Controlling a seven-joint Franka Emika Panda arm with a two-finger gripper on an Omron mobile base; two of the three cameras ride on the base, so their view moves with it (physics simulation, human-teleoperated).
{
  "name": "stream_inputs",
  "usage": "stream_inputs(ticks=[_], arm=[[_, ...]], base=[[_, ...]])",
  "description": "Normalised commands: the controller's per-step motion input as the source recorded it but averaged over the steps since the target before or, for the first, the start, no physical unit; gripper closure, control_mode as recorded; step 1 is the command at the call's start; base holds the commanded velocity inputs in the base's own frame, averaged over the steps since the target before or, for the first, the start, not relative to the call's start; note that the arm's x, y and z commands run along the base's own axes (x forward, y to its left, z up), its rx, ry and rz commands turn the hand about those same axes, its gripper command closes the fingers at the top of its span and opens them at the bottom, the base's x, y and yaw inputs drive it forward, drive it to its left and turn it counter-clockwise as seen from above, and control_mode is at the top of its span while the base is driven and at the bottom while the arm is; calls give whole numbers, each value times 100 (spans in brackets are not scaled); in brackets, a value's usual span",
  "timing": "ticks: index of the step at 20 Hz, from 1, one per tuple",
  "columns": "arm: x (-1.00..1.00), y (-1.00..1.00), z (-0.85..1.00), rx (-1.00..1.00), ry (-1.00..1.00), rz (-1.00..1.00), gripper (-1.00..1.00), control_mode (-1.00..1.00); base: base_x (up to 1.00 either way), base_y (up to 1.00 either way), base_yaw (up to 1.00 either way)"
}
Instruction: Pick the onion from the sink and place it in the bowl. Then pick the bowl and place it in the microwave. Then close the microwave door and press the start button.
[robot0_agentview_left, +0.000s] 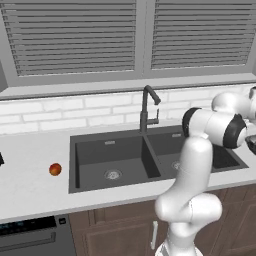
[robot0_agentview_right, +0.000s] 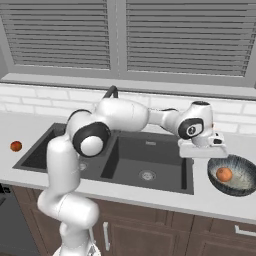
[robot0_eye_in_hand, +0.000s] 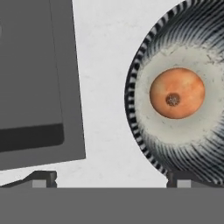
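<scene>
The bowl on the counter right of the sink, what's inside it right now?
The bowl holds one thing: the onion, lying on its pale inner floor, shown near the middle in the hand view. The floor directly beneath the onion is covered, so anything under it cannot be seen.

We're in a home kitchen: a dark double-basin sink with tall faucet set in a pale bench, white tile backsplash, shuttered window above, wooden cabinets below.

A small reddish fruit lay on the pale counter to my left, below closed window blinds and white wall tiles.
</scene>
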Motion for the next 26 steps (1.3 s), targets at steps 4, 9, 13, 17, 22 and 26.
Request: stream_inputs(ticks=[4,9,13,17,22,26], arm=[[27,-1,-4,12,0,0,-100,-100],[25,0,-12,2,0,0,-100,-100],[16,0,-28,1,0,0,-100,-100],[4,0,-44,0,0,0,-100,-100],[3,-5,-39,0,0,0,-100,-100],[16,-17,-27,0,0,0,-100,-100]], base=[[0,0,0],[0,0,0],[0,0,0],[0,0,0],[0,0,0],[0,0,0]])
